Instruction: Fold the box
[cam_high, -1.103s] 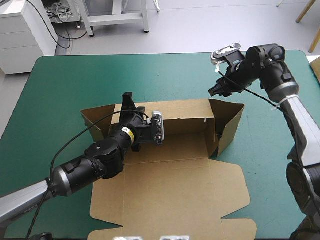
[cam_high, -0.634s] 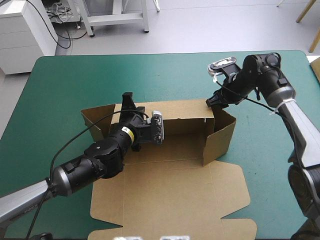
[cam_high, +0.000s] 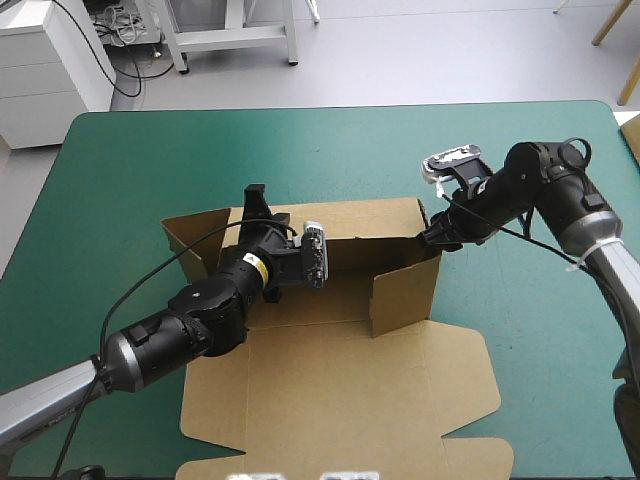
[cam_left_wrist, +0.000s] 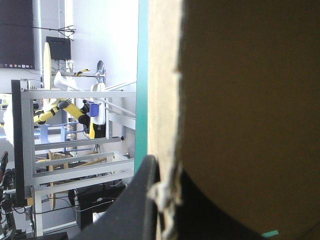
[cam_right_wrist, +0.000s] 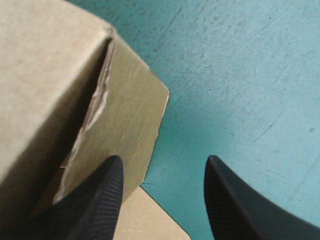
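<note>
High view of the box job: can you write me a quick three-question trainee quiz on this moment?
1. True or false: the right arm's jaws stand open beside a corner of the box.
2. What clamps the far wall? A) left arm's jaws B) right arm's jaws C) nothing
3. Fill in: the lid lies ___ on the table.
Key: 1 true; 2 A; 3 flat.

Bright even light, soft shadow inside the box (cam_high: 340, 295)
</note>
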